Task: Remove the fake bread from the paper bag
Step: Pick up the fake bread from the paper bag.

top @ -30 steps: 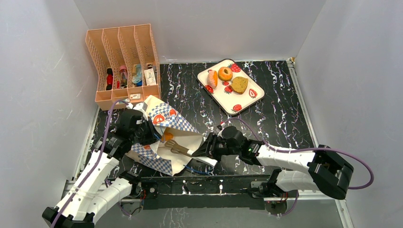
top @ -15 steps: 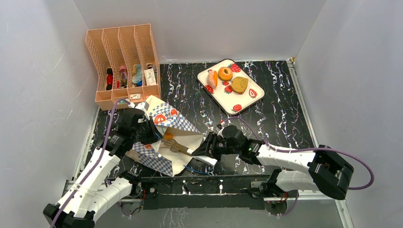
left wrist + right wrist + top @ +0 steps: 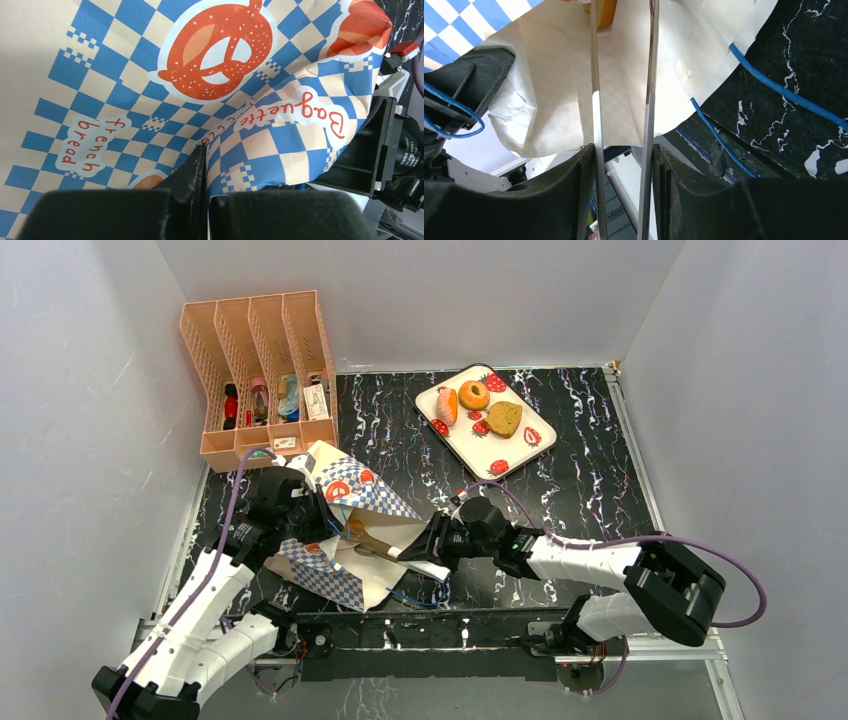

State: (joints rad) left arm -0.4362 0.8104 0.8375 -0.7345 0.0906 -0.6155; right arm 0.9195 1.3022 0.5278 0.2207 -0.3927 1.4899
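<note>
The paper bag [image 3: 378,502] lies on its side at the near left, mouth facing right. My left gripper [image 3: 316,524] is shut on the bag's chequered upper edge [image 3: 280,145] and holds the mouth open; its jaws [image 3: 206,150] pinch the paper. My right gripper [image 3: 428,546] is shut on metal tongs [image 3: 375,544], whose two blades [image 3: 594,75] reach into the bag's mouth [image 3: 549,90]. An orange piece of fake bread [image 3: 604,11] shows deep inside, between the blade tips. A pinkish roll [image 3: 446,405], ring donut [image 3: 473,395] and toast slice [image 3: 504,418] lie on the tray.
The strawberry-print tray [image 3: 497,468] sits at the back centre-right. A peach file rack [image 3: 258,360] with small items stands at the back left. The bag's blue cord handles [image 3: 774,85] trail on the black marbled table [image 3: 580,490]. White walls close in all sides.
My right arm has moved only slightly, so the tongs reach about as deep into the bag as before. My left gripper keeps its hold on the bag's edge, shifted slightly.
</note>
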